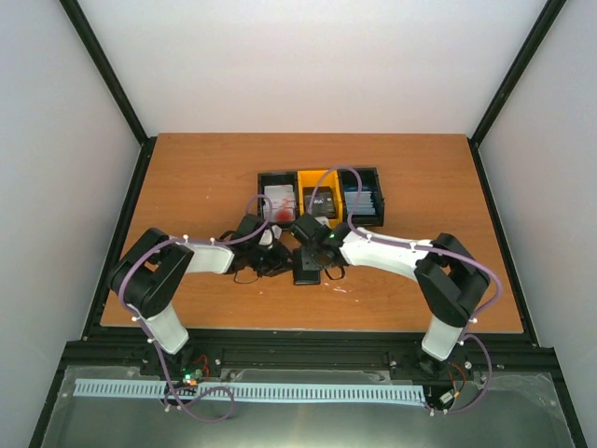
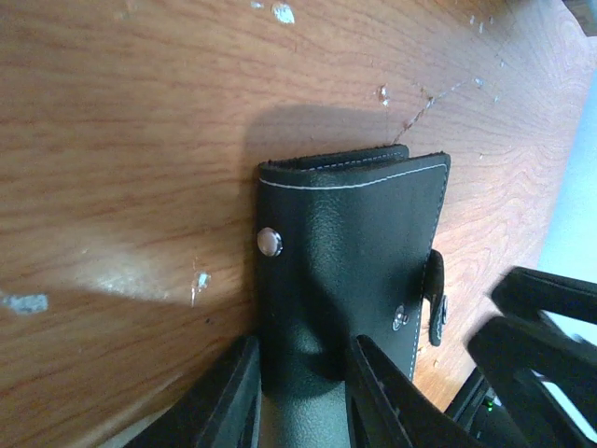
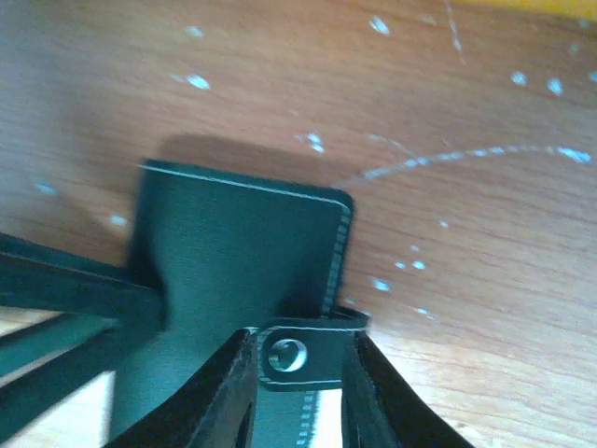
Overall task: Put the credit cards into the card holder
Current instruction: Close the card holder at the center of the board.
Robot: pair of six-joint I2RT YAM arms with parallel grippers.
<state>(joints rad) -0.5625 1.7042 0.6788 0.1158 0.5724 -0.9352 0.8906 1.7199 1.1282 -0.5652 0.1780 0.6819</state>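
Card holder: small black folding wallet, grained leather-like skin, pale stitching, folded shut. Lying flat on the table, near the middle, just in front of the bins.

Handling, by judgement: light, soft, pliant under pressure; likely to slide on the smooth wood unless pinned. Flaps apt to spring back once released. Not fragile. Best taken by an outer edge for anchoring and by the clasp tab for lifting the cover; round snap stud on the top face better left alone.

Relation to the tools: flanked by both arms. Left gripper at one long edge, fingers either side of the folded body, leather puckered between them; clamped on the card holder by the look of it. Right gripper at the opposite side, fingers at both sides of the clasp tab, snap ring showing between them; not yet closed on it.

Credit cards: none at the card holder; white, dark and blue stacks in the bins, well behind both grippers.
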